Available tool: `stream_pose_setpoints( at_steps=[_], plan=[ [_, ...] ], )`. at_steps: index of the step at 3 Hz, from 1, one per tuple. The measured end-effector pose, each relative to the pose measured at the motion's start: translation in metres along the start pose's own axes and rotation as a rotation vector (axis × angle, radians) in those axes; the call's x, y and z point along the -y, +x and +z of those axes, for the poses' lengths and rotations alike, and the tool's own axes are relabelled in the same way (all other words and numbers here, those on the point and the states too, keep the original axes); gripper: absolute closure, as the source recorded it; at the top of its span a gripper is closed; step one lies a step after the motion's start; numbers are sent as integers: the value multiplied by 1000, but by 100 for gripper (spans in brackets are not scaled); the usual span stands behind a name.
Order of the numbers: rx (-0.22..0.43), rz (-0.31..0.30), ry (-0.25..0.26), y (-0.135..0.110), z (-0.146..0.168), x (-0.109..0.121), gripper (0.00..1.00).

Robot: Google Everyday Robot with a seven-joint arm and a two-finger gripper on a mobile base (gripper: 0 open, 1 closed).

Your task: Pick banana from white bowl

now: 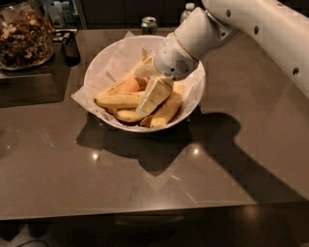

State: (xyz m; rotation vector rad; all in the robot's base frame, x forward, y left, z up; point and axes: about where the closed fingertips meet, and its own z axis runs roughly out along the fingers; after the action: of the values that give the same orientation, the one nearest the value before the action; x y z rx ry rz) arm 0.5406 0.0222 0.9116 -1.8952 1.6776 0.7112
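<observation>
The white bowl (104, 62), lined with crinkled white paper, stands on the dark table and holds several bananas. A long yellow banana (118, 100) lies across the bowl's left front. A plumper orange-tinted one (129, 86) lies just behind it, and shorter ones (166, 110) lie at the front right. My gripper (147, 83) reaches down into the bowl from the upper right. Its fingers are spread, with one pale finger (154, 94) low over the bananas and the other near the back. It holds nothing.
A glass jar of nuts (24, 36) stands at the back left beside a dark cup (71, 48). A can (148, 24) and a bottle (189, 8) stand behind the bowl. My white arm (260, 29) crosses the upper right. The table's front edge (145, 212) is near.
</observation>
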Motion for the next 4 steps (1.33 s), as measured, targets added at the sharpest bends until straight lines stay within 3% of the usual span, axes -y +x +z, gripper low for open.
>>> stream_pose_setpoints(
  at_steps=[1, 3, 4],
  plan=[
    [13, 26, 11, 6, 5, 1, 48],
    [24, 58, 39, 11, 2, -3, 94],
    [23, 58, 40, 10, 0, -3, 100]
  ],
)
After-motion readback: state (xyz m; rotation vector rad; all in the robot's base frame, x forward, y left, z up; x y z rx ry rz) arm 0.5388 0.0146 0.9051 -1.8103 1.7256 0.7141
